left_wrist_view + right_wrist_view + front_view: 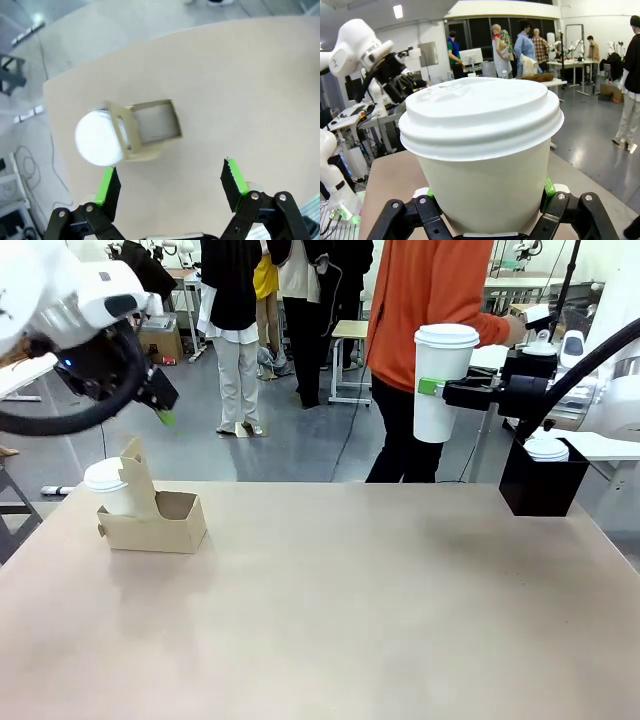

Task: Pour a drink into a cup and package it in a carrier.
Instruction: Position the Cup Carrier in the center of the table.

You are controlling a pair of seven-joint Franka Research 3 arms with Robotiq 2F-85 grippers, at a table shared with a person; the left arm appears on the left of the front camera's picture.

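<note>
- Nearest you, the table (350, 640) is a plain tan surface.
- Farther in on the left stands the carrier (160, 525), flat on the table with its handle tab upright; a shorter white lidded cup (104, 480) sits in its left slot, on the far side of the tab from the middle of the table.
- Your left claw (170, 181) hangs above the carrier, apart from it; its green pads (107, 184) stand wide apart with nothing between them.
- Toward the far right, your right claw (485, 200) is clamped on the cup (440, 360); the cup is tall and white with its lid on, upright, and held well clear of the table.
- Just beyond it, at the far right edge of the table, sits a black box (540, 490) with a white lid (546, 449) showing at its top.
- At the far side, a person in an orange top (430, 290) stands just behind the raised cup.
</note>
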